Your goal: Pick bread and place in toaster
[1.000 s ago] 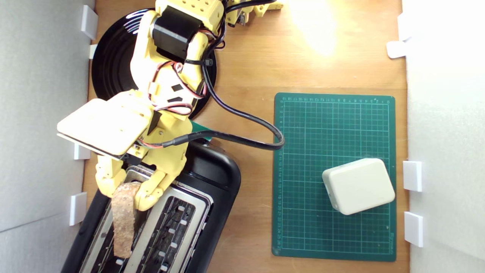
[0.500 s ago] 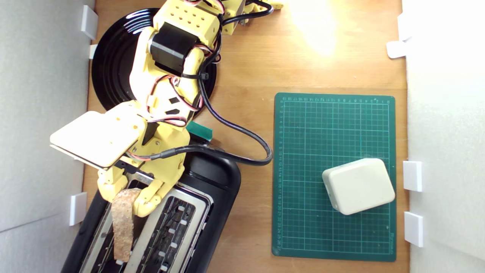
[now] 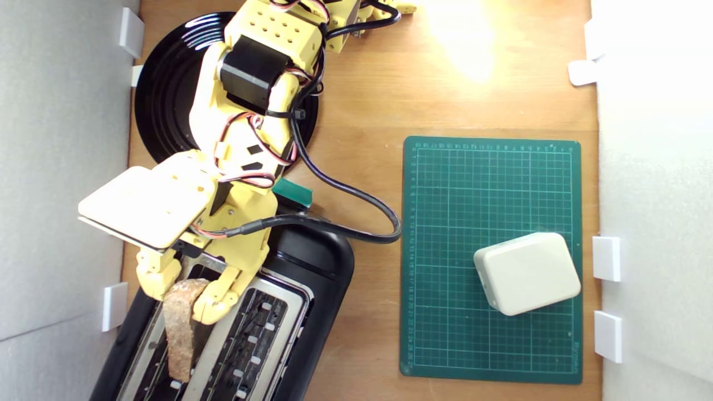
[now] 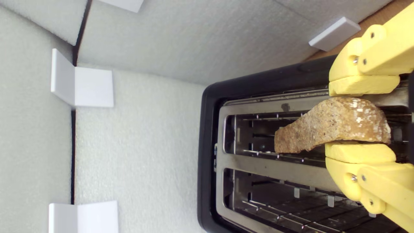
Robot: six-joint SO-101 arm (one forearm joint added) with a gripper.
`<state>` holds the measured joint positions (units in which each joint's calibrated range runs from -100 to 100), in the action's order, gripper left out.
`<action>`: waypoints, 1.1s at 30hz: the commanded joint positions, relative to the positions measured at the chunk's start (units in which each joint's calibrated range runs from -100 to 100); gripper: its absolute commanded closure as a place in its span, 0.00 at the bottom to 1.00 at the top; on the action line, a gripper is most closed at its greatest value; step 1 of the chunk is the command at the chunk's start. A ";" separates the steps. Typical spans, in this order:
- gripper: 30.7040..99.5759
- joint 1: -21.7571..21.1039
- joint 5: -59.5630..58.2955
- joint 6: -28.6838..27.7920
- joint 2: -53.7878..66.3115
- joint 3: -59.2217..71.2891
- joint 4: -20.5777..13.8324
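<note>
The yellow printed gripper is angled down over the big black two-slot toaster, clamped on the crusty brown bread slice, which is held edge-on partway into one slot. A cream rounded box is parked on the green cutting mat at 3 o'clock, well clear.

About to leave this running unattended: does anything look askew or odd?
The bread sits in the toaster slot nearer the foam wall, but slanted, one end riding high between the gripper fingers. Nothing else stands out.
</note>
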<state>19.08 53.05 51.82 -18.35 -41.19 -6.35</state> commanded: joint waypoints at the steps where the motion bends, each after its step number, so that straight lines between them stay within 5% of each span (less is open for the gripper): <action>1: 0.41 -0.95 0.28 0.73 3.30 -0.70 0.37; 21: 0.42 -2.00 0.19 0.94 27.01 -0.80 0.46; 33: 0.42 -16.26 0.28 -15.75 33.74 0.29 -0.54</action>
<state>6.18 53.98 40.13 11.21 -40.82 -6.26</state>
